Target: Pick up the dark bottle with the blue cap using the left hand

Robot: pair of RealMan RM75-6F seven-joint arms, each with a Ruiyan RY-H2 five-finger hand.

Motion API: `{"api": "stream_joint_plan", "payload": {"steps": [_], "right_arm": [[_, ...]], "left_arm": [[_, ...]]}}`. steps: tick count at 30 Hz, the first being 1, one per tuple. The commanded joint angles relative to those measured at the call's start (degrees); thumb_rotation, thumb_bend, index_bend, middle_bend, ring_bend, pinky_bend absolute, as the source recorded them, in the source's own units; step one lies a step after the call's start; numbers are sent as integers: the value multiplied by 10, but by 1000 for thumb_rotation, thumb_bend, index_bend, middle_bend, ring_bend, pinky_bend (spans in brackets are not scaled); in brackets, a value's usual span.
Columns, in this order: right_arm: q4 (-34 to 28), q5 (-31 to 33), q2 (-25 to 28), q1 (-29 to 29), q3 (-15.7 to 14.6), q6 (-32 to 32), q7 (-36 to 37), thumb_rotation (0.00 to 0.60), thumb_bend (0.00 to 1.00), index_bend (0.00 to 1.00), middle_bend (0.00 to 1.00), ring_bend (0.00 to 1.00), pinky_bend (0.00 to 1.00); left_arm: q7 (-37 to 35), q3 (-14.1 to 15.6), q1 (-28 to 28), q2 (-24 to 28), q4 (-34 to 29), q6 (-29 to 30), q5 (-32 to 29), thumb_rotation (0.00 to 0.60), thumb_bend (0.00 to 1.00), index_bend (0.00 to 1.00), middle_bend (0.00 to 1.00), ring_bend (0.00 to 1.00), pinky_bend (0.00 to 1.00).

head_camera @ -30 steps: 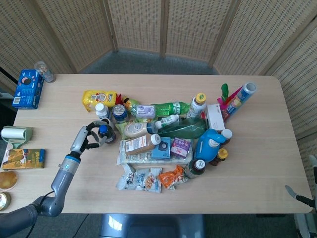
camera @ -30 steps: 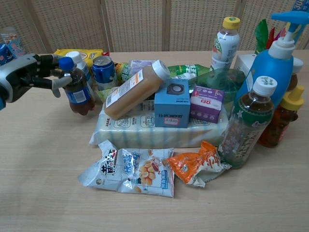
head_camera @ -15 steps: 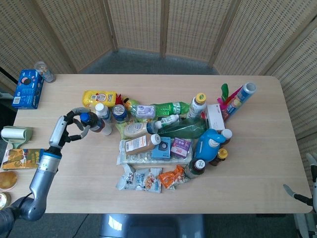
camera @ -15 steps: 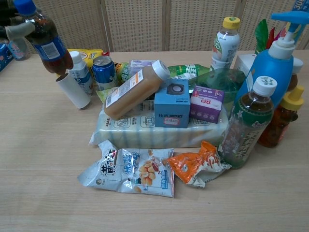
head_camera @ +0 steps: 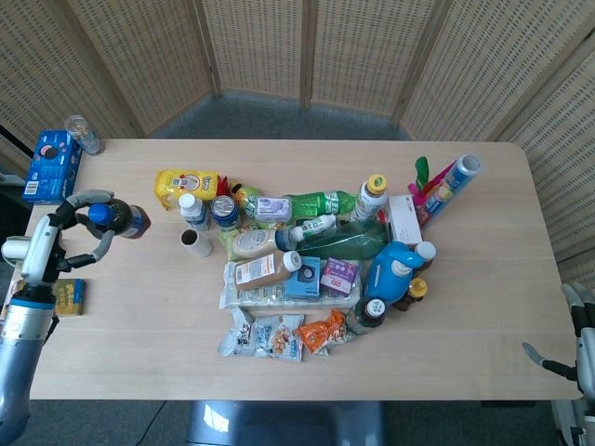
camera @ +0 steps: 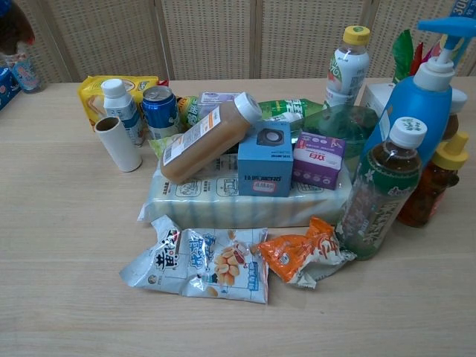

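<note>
Backing the cluttered wooden table (head_camera: 139, 307), wicker screens (head_camera: 260, 46); left hand (head_camera: 56, 243) fingers (head_camera: 100, 243) grip dark bottle (head_camera: 119, 220).

Cardboard tube (camera: 117, 143) left of can (camera: 159, 108), snack packets (camera: 201, 266) in front

- Staged test space, not a home: woven folding screens (head_camera: 307, 56) enclosing a pale wooden table (head_camera: 465, 353).
- Crowded with assorted packaged groceries (camera: 245, 163).

dark bottle (head_camera: 119, 219) lifted leftward, left hand (head_camera: 54, 243) gripping
</note>
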Motion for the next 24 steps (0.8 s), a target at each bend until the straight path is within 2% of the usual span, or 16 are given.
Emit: {"api": "stream_joint_plan", "payload": {"steps": [1,11,24], "right_arm": [[2,-2,-2,2,0,-2,2,493,35,0,0,0,0],[17,-7,-8,3,-2,-3,19,493,37,0,0,0,0],[22,-6,-12,3,-2,-3,22,493,36,0,0,0,0]], "left_arm": [[-10,-2,9,17,-19,11,4,600,485,416,453,659,578],[-1,2,15,34,-49,24,8,600,484,417,452,660,576],[1,6,5,26,-56,21,11,600,481,417,453,659,576]]}}
